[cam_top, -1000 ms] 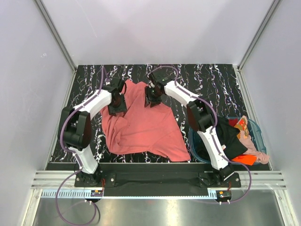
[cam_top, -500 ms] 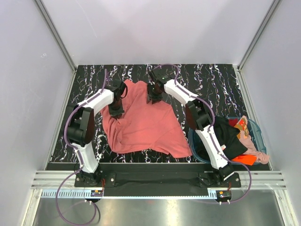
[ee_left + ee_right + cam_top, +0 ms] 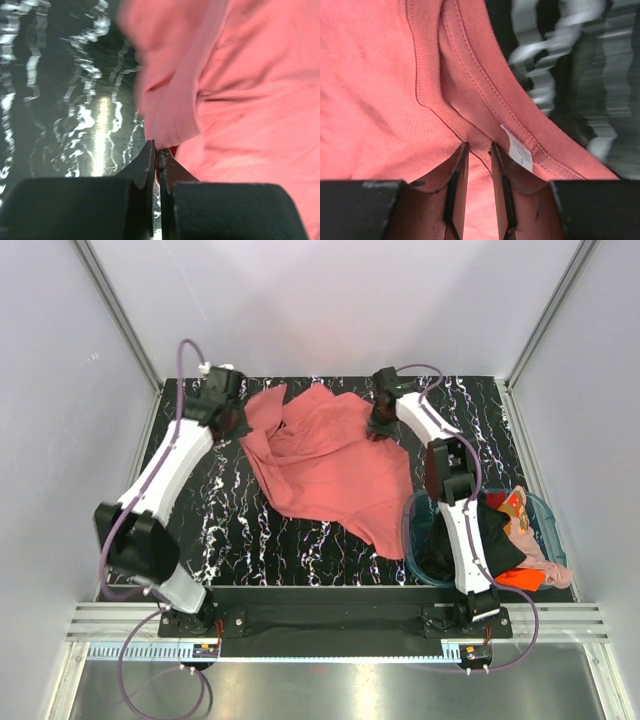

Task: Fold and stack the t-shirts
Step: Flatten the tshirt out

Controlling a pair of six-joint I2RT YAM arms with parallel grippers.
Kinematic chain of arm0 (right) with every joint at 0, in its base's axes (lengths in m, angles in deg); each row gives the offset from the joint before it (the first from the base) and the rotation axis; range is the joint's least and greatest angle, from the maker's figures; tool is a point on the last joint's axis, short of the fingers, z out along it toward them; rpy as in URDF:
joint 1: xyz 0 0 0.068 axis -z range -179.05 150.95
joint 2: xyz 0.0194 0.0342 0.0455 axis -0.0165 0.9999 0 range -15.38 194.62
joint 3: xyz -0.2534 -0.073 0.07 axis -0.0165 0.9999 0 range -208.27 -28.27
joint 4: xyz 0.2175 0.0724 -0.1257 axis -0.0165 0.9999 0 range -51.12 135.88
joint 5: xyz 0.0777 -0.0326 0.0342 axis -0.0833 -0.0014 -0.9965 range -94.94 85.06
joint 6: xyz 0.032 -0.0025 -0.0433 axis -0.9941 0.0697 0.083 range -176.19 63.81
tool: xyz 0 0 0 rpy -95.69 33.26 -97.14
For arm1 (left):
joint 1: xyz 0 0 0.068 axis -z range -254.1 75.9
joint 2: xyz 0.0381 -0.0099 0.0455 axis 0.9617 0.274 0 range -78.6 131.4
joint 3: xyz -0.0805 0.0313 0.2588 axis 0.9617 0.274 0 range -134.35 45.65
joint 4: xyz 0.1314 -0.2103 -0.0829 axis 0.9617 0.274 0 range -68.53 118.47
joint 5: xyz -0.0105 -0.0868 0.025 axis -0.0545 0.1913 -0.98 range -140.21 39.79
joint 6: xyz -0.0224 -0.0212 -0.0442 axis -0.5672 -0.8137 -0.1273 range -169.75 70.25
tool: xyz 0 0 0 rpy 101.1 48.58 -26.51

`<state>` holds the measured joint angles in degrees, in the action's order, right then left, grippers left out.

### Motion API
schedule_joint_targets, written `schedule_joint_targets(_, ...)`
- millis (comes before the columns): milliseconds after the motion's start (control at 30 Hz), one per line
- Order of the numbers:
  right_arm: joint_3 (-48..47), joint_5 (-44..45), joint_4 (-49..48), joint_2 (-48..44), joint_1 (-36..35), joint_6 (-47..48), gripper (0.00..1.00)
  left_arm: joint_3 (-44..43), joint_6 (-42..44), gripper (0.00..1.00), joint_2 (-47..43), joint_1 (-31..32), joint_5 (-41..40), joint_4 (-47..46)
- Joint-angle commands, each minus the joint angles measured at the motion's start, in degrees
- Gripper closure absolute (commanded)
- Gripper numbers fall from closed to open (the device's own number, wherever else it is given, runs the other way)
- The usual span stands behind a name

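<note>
Within the last second my left claw (image 3: 226,416) had swung out to the far-left part of the table (image 3: 200,525). The wrist view showed it (image 3: 156,150) clamped tight on a hem of the salmon-red t-shirt (image 3: 335,465). The shirt had come with it: it had slid away from the near edge and now lay across the far middle, still creased and bunched along its left side. My right claw (image 3: 380,426) had reached to the far right, its jaws (image 3: 479,150) part open on fabric beside the collar (image 3: 435,75). I judged this a spreading pull, with no fold made yet. The other t-shirts (image 3: 495,540) waited in the basket (image 3: 548,515).
</note>
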<state>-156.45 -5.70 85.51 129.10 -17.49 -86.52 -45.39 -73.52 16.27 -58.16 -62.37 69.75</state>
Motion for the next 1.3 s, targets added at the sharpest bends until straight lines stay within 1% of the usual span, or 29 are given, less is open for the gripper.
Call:
schedule_joint_targets(0, 3.5, 9.7, 6.8, -0.6, 2.6, 1.0, 0.68, 9.7, -5.7, 1.0, -8.1, -2.1, -6.3, 1.3)
schedule_joint_targets(33, 4.4, 9.8, 6.8, -1.5, 3.1, 1.2, 0.67, 13.2, -9.9, 1.0, -12.2, -3.5, -7.7, 1.6)
schedule_joint_targets(67, 5.0, 9.9, 6.6, -1.9, 3.1, 1.5, 0.67, 20.0, -12.3, 1.0, -13.7, -4.6, -8.2, 3.0)
schedule_joint_targets(100, 5.4, 9.8, 6.5, -2.4, 3.1, 1.8, 0.66, 23.2, -14.5, 1.0, -15.5, -8.1, -8.1, 3.6)
schedule_joint_targets(133, 6.5, 9.3, 6.1, -3.6, 3.1, 2.5, 0.66, 26.1, -17.0, 0.95, -16.7, -10.5, -6.2, 3.9)
schedule_joint_targets(167, 7.1, 7.2, 4.9, -4.2, 3.0, 2.8, 0.66, 30.7, -16.9, 0.63, -18.8, -13.0, -4.6, 2.8)
schedule_joint_targets(200, 7.5, 6.4, 4.5, -4.7, 2.8, 3.2, 0.65, 32.4, -16.1, 0.46, -19.6, -17.4, -3.1, 1.8)
schedule_joint_targets(233, 7.6, 5.5, 4.4, -5.6, 2.6, 4.0, 0.64, 33.3, -14.4, 0.32, -20.2, -19.3, -1.5, 1.2)
schedule_joint_targets(267, 7.3, 4.0, 4.9, -6.0, 1.8, 4.5, 0.64, 33.1, -13.7, 0.13, -20.6, -20.5, -1.9, 1.4)
schedule_joint_targets(300, 7.2, 3.4, 5.0, -6.5, 1.2, 5.2, 0.63, 32.5, -12.9, 0.05, -20.7, -21.5, -2.9, 1.5)
schedule_joint_targets(333, 7.2, 2.5, 4.9, -7.7, 0.6, 6.7, 0.61, 31.6, -11.4, 0.02, -20.6, -21.7, -4.6, 1.6)
schedule_joint_targets(400, 7.5, 2.5, 4.8, -9.2, -1.8, 7.9, 0.59, 28.7, -9.5, 0.06, -19.6, -21.7, -3.4, 0.6)
schedule_joint_targets(433, 7.8, 1.8, 4.5, -10.8, -2.4, 9.0, 0.57, 27.9, -8.0, 0.09, -19.1, -21.7, 0.6, 0.2)
schedule_joint_targets(467, 7.9, 1.2, 4.4, -12.0, -3.7, 9.8, 0.54, 27.7, -6.5, 0.14, -18.4, -21.7, 8.5, -2.6)
schedule_joint_targets(500, 8.0, 0.9, 4.4, -12.0, -4.2, 9.8, 0.53, 28.4, -6.5, 0.16, -18.1, -21.7, 8.6, -5.4)
schedule_joint_targets(533, 8.2, -0.7, 4.4, -13.1, -4.7, 9.8, 0.52, 29.6, -5.6, 0.18, -17.1, -21.7, 19.8, -8.6)
schedule_joint_targets(567, 8.6, -1.8, 4.3, -13.6, -4.9, 9.8, 0.51, 29.8, -5.7, 0.21, -15.1, -21.4, 23.6, -11.2)
schedule_joint_targets(600, 9.3, -2.8, 4.3, -14.6, -5.5, 9.8, 0.51, 28.9, -5.9, 0.23, -10.9, -20.6, 24.7, -10.3)
schedule_joint_targets(633, 9.4, -4.6, 4.3, -15.0, -5.6, 9.5, 0.51, 27.9, -5.8, 0.23, -8.5, -20.2, 24.3, -9.5)
schedule_joint_targets(733, 11.1, -5.8, 4.3, -16.8, -6.3, 9.5, 0.51, 23.9, -5.8, 0.25, -1.3, -19.6, 25.1, -9.4)
schedule_joint_targets(767, 11.9, -6.0, 3.9, -17.3, -6.5, 9.6, 0.51, 21.7, -5.5, 0.27, 0.0, -19.5, 24.8, -9.4)
schedule_joint_targets(800, 13.6, -6.4, 3.5, -18.4, -6.6, 9.5, 0.51, 20.3, -4.9, 0.32, 1.5, -18.9, 24.2, -9.2)
schedule_joint_targets(833, 14.2, -6.8, 2.8, -18.8, -6.5, 9.3, 0.52, 18.1, -4.4, 0.4, 3.8, -18.4, 24.0, -9.2)
schedule_joint_targets(933, 15.1, -6.8, 3.5, -19.8, -6.6, 9.3, 0.52, 15.2, -3.6, 0.43, 6.9, -16.7, 21.3, -7.2)
schedule_joint_targets(1000, 15.8, -6.7, 3.5, -21.2, -6.5, 9.6, 0.52, 15.2, -3.9, 0.43, 8.2, -16.3, 19.2, -6.5)
schedule_joint_targets(1133, 16.7, -6.9, 3.3, -22.8, -6.6, 10.4, 0.52, 16.7, -4.2, 0.45, 10.4, -16.3, 18.2, -7.4)
schedule_joint_targets(1167, 17.0, -7.1, 3.3, -22.9, -6.5, 10.5, 0.53, 16.3, -4.1, 0.48, 11.0, -16.2, 17.9, -6.4)
schedule_joint_targets(1233, 17.5, -7.3, 3.2, -23.5, -6.5, 10.6, 0.52, 18.1, -4.3, 0.48, 10.7, -16.3, 17.1, -6.5)
schedule_joint_targets(1267, 17.7, -7.3, 3.2, -23.4, -6.5, 10.6, 0.53, 19.1, -4.4, 0.52, 9.9, -16.3, 17.0, -6.9)
